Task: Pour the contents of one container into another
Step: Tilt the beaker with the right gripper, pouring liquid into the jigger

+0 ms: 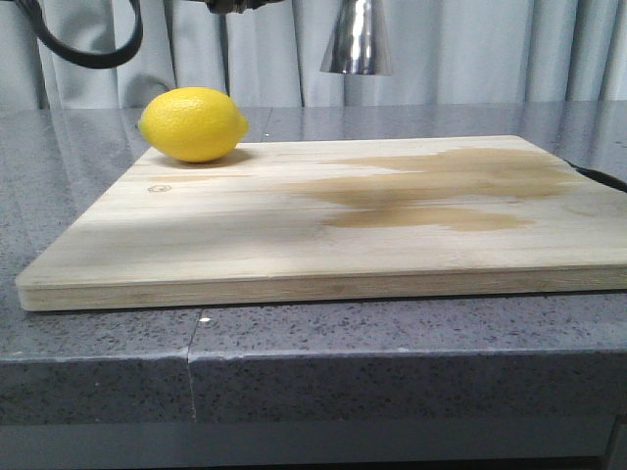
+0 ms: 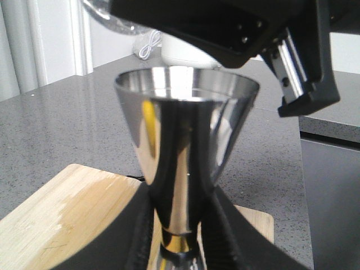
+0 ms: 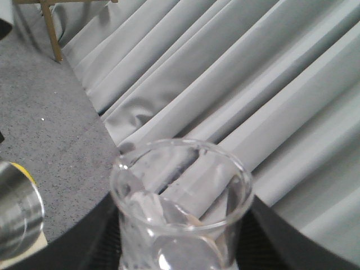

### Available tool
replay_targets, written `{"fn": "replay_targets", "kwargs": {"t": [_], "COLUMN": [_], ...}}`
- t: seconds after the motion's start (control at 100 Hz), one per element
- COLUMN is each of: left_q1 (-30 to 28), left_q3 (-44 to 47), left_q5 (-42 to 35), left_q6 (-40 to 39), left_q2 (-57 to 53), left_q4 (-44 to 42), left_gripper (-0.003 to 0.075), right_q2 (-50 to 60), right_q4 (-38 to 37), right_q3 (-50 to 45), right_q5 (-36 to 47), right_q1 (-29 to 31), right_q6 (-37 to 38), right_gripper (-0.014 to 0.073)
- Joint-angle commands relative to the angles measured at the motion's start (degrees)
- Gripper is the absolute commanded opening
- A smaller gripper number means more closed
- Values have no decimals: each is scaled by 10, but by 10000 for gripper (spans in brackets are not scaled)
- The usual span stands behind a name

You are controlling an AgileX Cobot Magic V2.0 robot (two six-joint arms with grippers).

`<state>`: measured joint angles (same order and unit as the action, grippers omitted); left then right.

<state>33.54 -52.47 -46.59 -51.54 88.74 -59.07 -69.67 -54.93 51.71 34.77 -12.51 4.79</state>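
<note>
Nearest us in the front view is the bench edge, then the wooden cutting board with a damp stain and a lemon at its far left corner. Above the board, only the lower cone of the steel jigger shows, hanging in the air well clear of the wood, its long axis upright.

In the left wrist view, the left tool is clenched on the jigger's narrow waist, holding it upright with its open mouth facing up. Just above that mouth the black body of the other arm looms, with a sliver of clear glass at the top edge.

In the right wrist view, the right tool is grasping the glass beaker, which we see from behind its rim; whether it holds liquid we cannot tell. The jigger's rim lies off to one side and lower. We judge the pour turns on this: the beaker sits above and beside the jigger's mouth, so its lip must tip toward that rim.
</note>
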Motion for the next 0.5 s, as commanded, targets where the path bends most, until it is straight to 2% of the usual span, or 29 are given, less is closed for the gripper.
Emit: {"fn": "replay_targets", "kwargs": {"t": [0.0, 0.25, 0.49], "left_q1": [2, 2, 2], "left_q3": [-17, -17, -17], "left_q5": [-34, -34, -35], "left_q6": [-3, -3, -3], "left_q2": [-24, -24, -24], "left_q4": [29, 29, 29], "left_gripper": [133, 129, 22], "right_q2": [24, 28, 28], "right_q4": [25, 7, -7], "right_q3": [21, 23, 23], "right_q5": [26, 23, 22], "right_q1": [-1, -1, -1], "right_q6": [-11, -11, -11], "right_gripper": [255, 255, 255]}}
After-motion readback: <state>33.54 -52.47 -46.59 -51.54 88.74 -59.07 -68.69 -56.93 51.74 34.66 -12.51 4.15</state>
